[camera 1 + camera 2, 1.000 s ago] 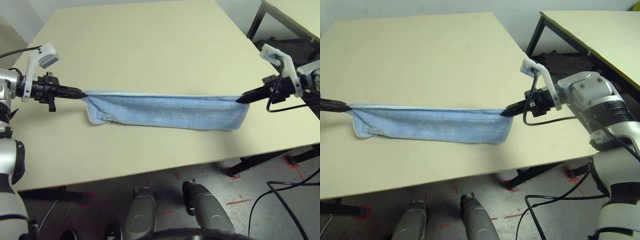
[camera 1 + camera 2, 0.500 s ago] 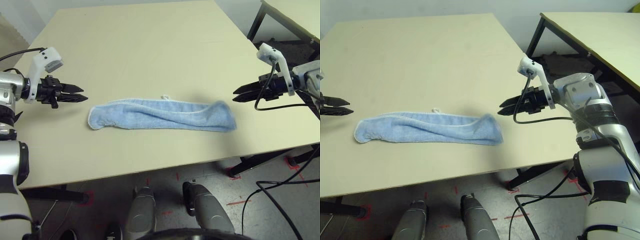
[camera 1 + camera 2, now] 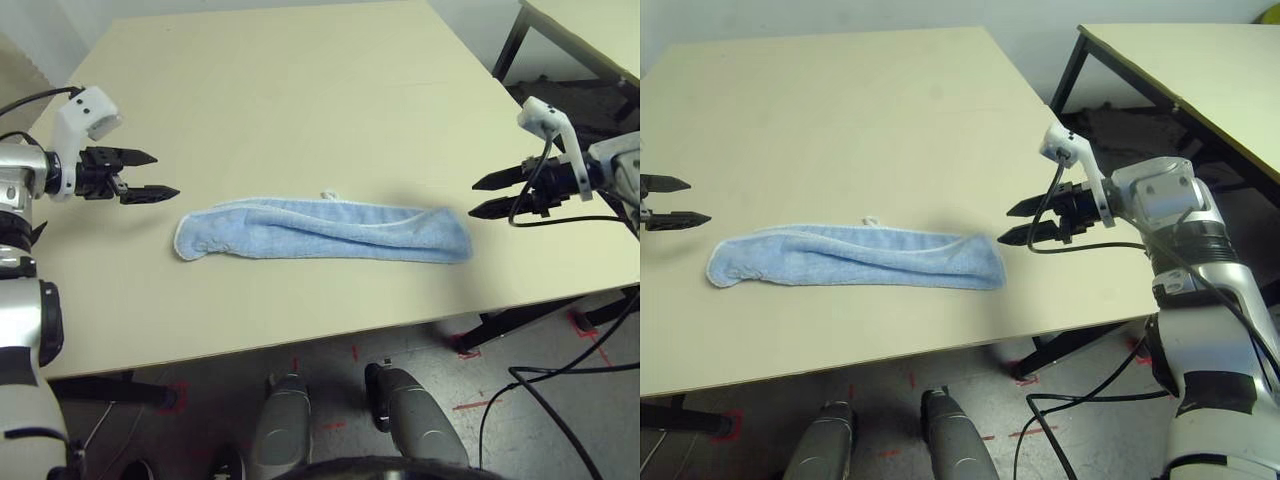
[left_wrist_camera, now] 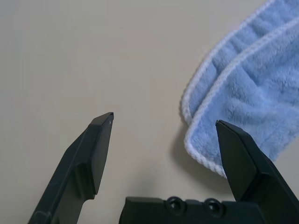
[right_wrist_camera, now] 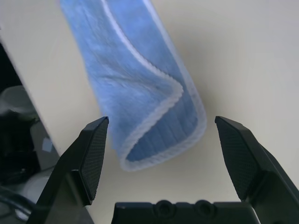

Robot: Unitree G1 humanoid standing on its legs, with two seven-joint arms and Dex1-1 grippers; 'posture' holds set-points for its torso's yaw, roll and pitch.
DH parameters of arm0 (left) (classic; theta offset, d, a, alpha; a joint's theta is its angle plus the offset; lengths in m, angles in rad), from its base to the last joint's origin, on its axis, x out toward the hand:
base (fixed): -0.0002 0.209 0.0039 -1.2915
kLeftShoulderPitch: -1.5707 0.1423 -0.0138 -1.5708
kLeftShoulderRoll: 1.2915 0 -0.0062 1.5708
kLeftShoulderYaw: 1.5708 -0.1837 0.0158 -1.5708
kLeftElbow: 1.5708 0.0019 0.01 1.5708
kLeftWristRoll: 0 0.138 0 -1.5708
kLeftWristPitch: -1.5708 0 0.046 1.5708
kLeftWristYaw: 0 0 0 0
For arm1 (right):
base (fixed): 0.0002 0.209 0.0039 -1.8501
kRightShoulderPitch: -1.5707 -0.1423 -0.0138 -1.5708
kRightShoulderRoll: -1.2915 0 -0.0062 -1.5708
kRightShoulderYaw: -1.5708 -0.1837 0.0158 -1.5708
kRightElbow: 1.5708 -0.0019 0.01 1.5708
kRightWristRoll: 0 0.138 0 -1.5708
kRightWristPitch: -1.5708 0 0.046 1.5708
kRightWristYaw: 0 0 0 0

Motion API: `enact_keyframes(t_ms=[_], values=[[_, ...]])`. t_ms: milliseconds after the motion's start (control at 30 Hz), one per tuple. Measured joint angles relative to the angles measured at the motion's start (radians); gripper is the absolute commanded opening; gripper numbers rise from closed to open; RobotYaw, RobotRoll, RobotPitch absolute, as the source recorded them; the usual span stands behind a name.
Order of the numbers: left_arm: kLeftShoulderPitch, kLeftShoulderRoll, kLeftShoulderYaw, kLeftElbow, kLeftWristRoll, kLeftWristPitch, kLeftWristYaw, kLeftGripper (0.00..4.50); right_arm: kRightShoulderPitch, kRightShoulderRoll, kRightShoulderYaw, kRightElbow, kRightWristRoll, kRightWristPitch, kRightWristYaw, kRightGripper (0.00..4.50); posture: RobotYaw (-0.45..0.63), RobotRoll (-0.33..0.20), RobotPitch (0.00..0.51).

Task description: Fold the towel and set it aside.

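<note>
The towel point(image 3: 320, 232), light blue with white stitched edging, lies flat on the beige table point(image 3: 300, 90) as a long narrow folded strip near the front edge. A small white loop point(image 3: 327, 194) sticks out from its far long edge. My left gripper point(image 3: 165, 174) hovers open just off the towel's left end, with nothing between its fingers. My right gripper point(image 3: 472, 199) is open too, close beside the towel's right end and not touching it. The left wrist view has the towel's rounded end point(image 4: 252, 107) beyond that gripper point(image 4: 164, 119). The right wrist view has the other end point(image 5: 140, 93) ahead of that gripper point(image 5: 161, 119).
A second beige table point(image 3: 1200, 70) on black legs stands at the right rear. The table's front edge point(image 3: 330, 335) runs close to the towel. Black cables point(image 3: 545, 215) hang from my right forearm. Broad bare tabletop stretches behind the towel.
Both grippers were shut on the towel's upper corners, holding it stretched. They have opened, and the towel has dropped onto the table as a folded strip.
</note>
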Motion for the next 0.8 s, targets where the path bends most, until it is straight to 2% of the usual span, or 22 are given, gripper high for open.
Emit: enact_keyframes(t_ms=[267,367,733,800], values=[[0.056,-0.018,0.004,-0.035,0.000,-0.013,0.005,4.47,0.044,0.072,-0.033,-0.065,-0.002,0.164,-0.123,4.50,0.02,0.000,0.172],[0.058,-0.019,0.004,-0.037,0.000,-0.016,0.010,4.50,0.044,0.091,-0.042,-0.065,0.000,0.223,-0.147,4.07,0.03,0.000,0.173],[0.058,-0.026,0.027,-0.037,-0.002,-0.028,0.020,4.50,0.043,0.098,-0.049,-0.072,0.001,0.328,-0.116,0.14,0.04,0.000,0.173],[0.058,-0.027,0.028,-0.037,-0.002,-0.031,0.023,4.50,0.043,0.096,-0.048,-0.083,0.003,0.343,-0.096,0.03,0.04,0.000,0.173]])
